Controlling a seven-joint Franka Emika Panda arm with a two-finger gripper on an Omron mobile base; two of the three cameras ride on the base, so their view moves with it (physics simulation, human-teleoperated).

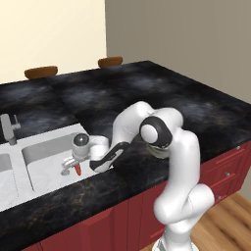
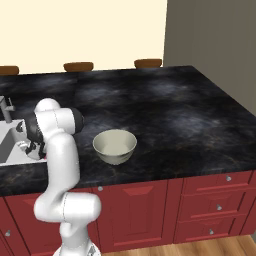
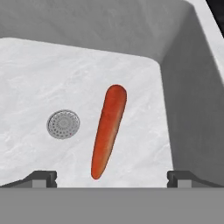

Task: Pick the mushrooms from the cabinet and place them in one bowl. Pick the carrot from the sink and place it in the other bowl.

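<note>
The carrot (image 3: 108, 130), a stubby orange-red stick, lies flat on the pale floor of the sink (image 3: 39, 74), beside the round drain (image 3: 63, 124). My gripper (image 3: 113, 178) hangs open right above it, one fingertip on each side, and holds nothing. In the left base view the arm bends down into the right basin of the sink (image 1: 39, 147), with the gripper (image 1: 71, 166) just over the carrot (image 1: 78, 170). The cream-white bowl (image 2: 115, 146) stands empty on the black counter to the right of the sink. The mushrooms and the cabinet are out of view.
The grey faucet (image 1: 9, 128) rises at the sink's back edge. A steep basin wall (image 3: 188, 100) stands close to the carrot's right. Brown oval seats (image 2: 78, 66) line the counter's far edge. Red drawers (image 2: 215, 200) front the counter.
</note>
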